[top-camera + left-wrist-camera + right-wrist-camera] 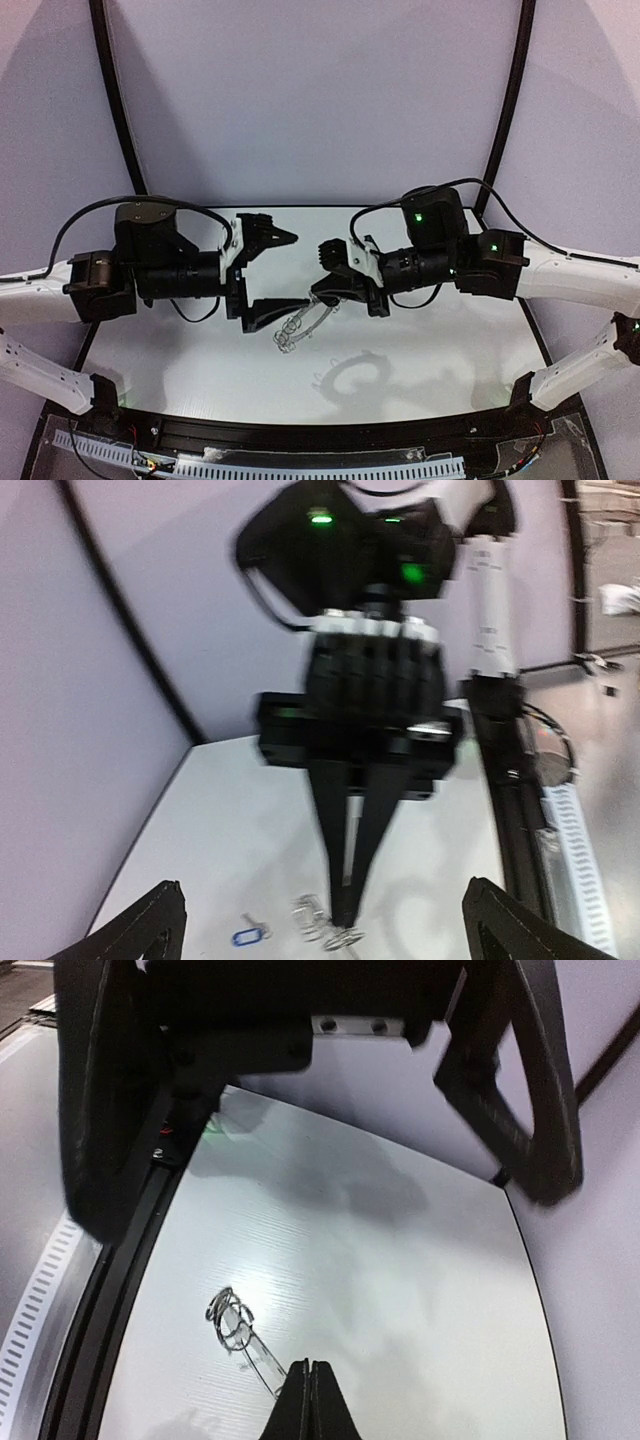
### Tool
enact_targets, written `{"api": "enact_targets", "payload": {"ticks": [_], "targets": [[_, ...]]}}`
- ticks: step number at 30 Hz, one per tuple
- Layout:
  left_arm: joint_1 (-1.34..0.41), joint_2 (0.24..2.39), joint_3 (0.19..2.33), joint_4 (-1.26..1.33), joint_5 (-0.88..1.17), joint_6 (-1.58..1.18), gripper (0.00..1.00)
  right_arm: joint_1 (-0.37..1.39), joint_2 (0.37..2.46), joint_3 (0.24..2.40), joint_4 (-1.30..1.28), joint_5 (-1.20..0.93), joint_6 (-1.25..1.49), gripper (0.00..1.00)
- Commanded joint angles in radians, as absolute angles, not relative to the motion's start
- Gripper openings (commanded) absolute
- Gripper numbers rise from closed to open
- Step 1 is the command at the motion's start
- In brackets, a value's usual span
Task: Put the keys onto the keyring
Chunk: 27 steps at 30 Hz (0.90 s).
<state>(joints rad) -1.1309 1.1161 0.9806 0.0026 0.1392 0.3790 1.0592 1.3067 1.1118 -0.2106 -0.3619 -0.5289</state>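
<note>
Keyring [232, 1320] pinched by R gripper [309, 1385], jaws closed; L gripper [300, 270] spread wide, empty; blue-tag key [247, 937] just beside ring.

table [430, 370]: white, glossy | backdrop [320, 90]: lavender | poles [115, 100]: black, curved | near-edge strip [300, 463]: white, possibly slotted cable duct

White tabletop [420, 370] with a faint streaked grain, backed by pale lilac walls [320, 100] and black curved bars [112, 90]. The left fingers [265, 235] and right fingers [298, 1405] are black; the outer arm links [580, 275] are white, the black housings dotted with green lights [418, 214]. On the tabletop, a key [245, 937] carries a blue tag. The keyring [228, 1318] has silver wire loops.
</note>
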Motion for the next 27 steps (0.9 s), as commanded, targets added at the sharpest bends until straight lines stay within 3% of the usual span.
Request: {"api": "enact_targets", "payload": {"ticks": [1, 11, 19, 27], "targets": [[-1.132, 1.098, 0.978, -0.03, -0.119, 0.321, 0.99, 1.053, 1.34, 1.204, -0.223, -0.215, -0.366, 0.0], [-1.132, 1.166, 1.008, -0.105, -0.218, 0.289, 0.95, 1.053, 1.41, 1.329, -0.356, -0.088, -0.175, 0.0], [-1.133, 1.209, 1.04, -0.14, -0.244, 0.275, 0.76, 1.055, 1.443, 1.38, -0.409, -0.023, -0.119, 0.0], [-1.132, 1.256, 1.072, -0.136, -0.175, 0.226, 0.73, 1.057, 1.464, 1.404, -0.414, 0.064, -0.062, 0.0]]}}
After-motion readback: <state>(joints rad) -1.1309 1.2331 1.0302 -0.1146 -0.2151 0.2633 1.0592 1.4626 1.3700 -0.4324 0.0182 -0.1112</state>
